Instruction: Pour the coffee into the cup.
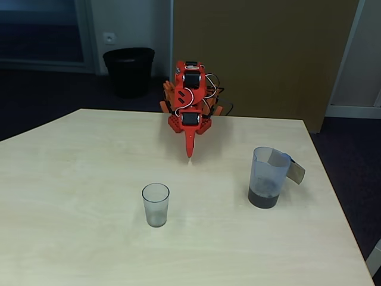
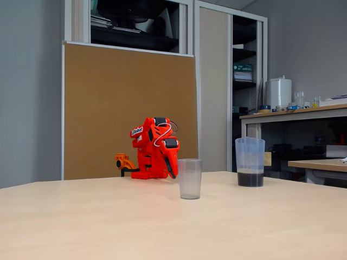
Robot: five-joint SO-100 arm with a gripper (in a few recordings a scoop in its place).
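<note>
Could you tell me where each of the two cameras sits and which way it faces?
A fixed view: raised, across the table from the arm, looking down; the folded red arm shows head-on, gripper pointing down at the tabletop.
Another fixed view: near tabletop height, looking level across the table toward a brown board; the arm shows in profile at the far edge, gripper low behind the cup.
Shared: the cup, empty, and the jug holding coffee, to the cup's right in both.

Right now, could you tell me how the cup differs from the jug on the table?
The cup is shorter and narrower than the jug. The cup looks empty; the jug holds shallow dark coffee at its bottom. The cup is plain, while the jug has a handle. Both are clear plastic and stand upright.
</note>
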